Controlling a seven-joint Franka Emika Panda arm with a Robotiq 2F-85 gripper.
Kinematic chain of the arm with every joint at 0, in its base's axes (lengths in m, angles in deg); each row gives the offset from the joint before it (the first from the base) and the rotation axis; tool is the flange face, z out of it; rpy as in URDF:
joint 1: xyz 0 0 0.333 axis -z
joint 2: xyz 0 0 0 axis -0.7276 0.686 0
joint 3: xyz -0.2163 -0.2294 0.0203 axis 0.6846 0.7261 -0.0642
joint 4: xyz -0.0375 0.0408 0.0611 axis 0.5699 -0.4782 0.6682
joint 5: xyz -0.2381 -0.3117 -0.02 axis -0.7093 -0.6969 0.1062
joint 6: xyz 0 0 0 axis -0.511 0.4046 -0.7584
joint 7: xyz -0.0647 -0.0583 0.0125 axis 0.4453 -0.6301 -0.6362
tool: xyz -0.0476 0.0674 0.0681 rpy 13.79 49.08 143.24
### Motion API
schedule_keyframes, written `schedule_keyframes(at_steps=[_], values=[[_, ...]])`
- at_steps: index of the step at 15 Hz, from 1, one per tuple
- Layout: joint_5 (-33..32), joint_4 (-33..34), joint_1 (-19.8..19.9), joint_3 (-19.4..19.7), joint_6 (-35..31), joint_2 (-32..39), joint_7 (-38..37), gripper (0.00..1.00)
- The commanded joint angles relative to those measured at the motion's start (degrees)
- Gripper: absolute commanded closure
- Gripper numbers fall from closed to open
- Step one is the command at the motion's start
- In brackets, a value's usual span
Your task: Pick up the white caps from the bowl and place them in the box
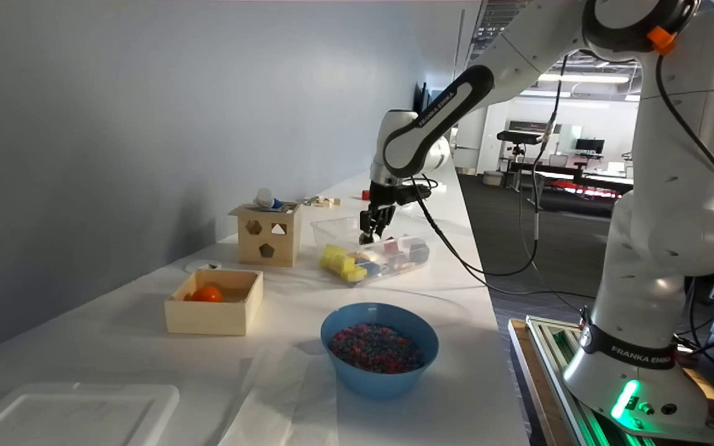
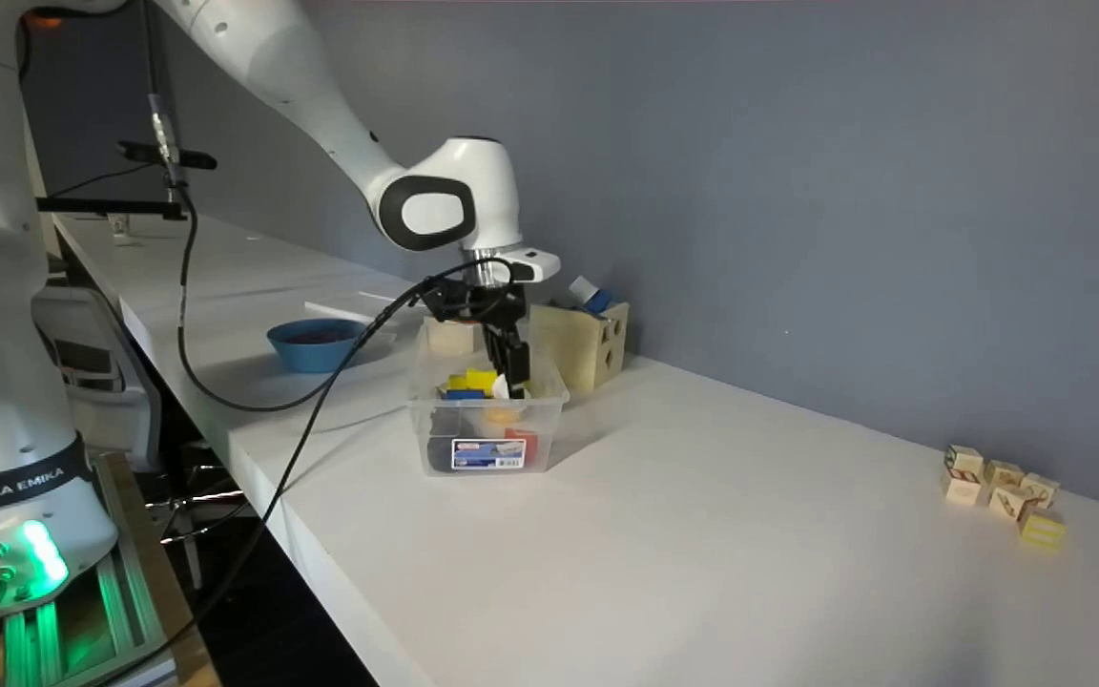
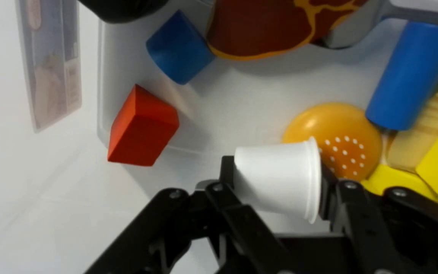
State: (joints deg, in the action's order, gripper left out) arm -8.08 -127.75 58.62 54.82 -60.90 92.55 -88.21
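Fingers (image 3: 226, 173) were clamped on both ends of the white cap (image 3: 274, 179), judged light, crushable and best held there gently.

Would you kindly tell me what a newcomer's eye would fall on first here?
Probably the arm, big and white in both exterior views, bent down to the clear bin. In the wrist view, likely the white cap gripped between the fingers; in an exterior view's foreground, the blue bowl.
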Motion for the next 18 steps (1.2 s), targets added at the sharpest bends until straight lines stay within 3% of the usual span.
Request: schedule_keyframes(at_steps=[1, 5, 8, 14, 16, 17, 18], values=[[13.9, -2.0, 2.1, -1.5, 0.2, -6.6, 12.9, 0.76], [25.0, -0.4, 0.6, -0.5, 0.7, -10.7, 25.3, 0.76], [28.5, 3.6, -1.4, -0.2, -0.3, -10.6, 28.8, 0.76], [22.9, 16.1, -5.1, -3.9, -5.0, -1.8, 22.6, 0.76], [17.8, 17.2, -5.3, -5.1, -4.9, 0.4, 18.5, 0.76], [21.4, 14.4, -4.5, -5.5, -4.4, -2.9, 21.7, 0.76], [20.8, 14.9, -4.5, -6.1, -4.5, -1.9, 20.8, 0.51]])
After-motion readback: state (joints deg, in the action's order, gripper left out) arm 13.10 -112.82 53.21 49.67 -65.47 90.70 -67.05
